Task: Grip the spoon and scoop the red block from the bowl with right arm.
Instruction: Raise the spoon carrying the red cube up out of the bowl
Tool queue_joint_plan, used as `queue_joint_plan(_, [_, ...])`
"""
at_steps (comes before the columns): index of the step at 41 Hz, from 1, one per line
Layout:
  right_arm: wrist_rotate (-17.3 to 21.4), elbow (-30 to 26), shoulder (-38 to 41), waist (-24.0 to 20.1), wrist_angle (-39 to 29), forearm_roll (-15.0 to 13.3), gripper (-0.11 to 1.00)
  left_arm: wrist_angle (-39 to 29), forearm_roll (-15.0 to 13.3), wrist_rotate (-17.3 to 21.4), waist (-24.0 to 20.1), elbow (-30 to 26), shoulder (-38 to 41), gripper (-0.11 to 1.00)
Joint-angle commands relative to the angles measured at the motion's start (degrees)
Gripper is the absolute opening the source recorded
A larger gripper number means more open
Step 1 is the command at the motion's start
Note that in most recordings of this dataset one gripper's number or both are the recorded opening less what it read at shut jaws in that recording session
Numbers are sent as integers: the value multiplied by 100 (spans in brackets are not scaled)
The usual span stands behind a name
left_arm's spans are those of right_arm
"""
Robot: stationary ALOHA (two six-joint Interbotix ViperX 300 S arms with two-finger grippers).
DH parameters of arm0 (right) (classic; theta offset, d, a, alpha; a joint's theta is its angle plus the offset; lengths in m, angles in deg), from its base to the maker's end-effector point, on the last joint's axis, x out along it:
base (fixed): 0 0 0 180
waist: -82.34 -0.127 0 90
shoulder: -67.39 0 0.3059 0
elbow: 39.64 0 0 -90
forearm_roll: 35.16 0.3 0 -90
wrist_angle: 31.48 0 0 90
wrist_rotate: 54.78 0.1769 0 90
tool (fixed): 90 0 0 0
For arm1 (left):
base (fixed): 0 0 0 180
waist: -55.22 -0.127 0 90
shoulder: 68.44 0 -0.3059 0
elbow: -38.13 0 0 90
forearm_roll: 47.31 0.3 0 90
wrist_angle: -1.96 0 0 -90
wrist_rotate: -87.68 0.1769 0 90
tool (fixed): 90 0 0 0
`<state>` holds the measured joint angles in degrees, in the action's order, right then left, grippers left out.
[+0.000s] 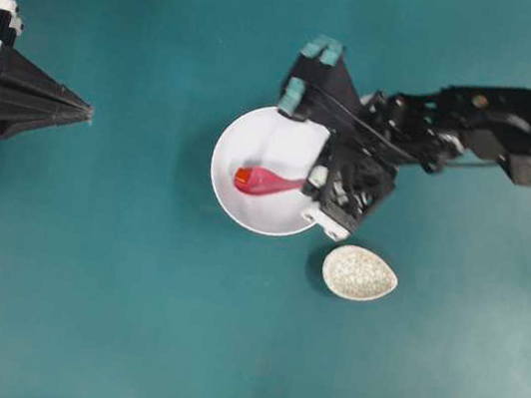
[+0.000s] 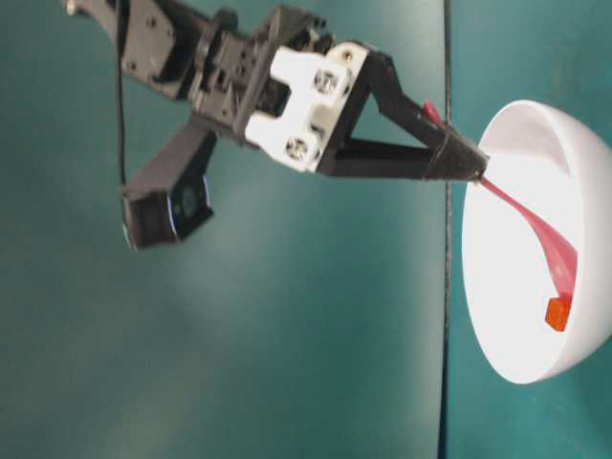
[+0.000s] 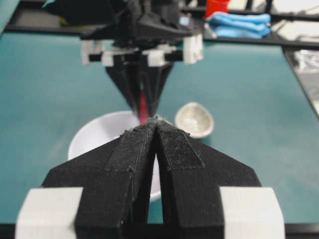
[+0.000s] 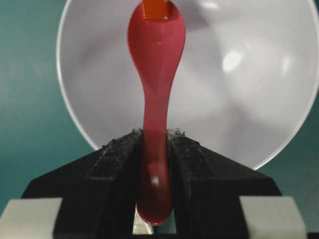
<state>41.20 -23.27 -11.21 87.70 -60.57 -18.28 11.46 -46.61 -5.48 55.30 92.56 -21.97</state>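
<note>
Worktop (image 1: 125,318) of teal cloth fills the overhead view. At its left edge the left gripper (image 1: 87,112) rests well apart from everything, its fingers (image 3: 174,149) pressed together on nothing, as the left wrist view shows.

Just right of centre sits the bowl (image 1: 239,139), large, round and white. Inside it, toward the left of its floor, lies the red block (image 1: 242,175), touching the tip of the spoon (image 1: 268,182). The spoon's pink scoop points left into the bowl, and its handle runs right to the right gripper (image 1: 311,178) at the bowl's right rim. In the right wrist view the fingers (image 4: 117,164) of that gripper are clamped on the handle from both sides, with the handle's end poking out behind them. The right arm (image 1: 499,125) stretches in from the right edge. Below and right of the bowl stands a small speckled dish (image 1: 360,274).

Judging by this, the gripping is done and the scoop has reached the cube. Whether the cube rests on the scoop's lip or only against it cannot be told. Lifting it clear of the bowl looks left to do.
</note>
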Motion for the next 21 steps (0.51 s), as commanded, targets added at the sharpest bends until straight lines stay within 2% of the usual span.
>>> queue_joint_plan(1, [9,220,-404,-62,439,-9,24,26,18,0,0,-141,26,1])
queue_joint_plan(11, [9,1301,-1204,-88,1608,-9,24,26,18,0,0,-141,9,1])
queue_joint_plan(16, [18,1556,-1556,-79,1916,-9,24,26,18,-26,0,-149,0,1])
queue_joint_plan(21, [-9,1582,-1811,-88,1951,-9,24,0,18,-26,0,-141,0,1])
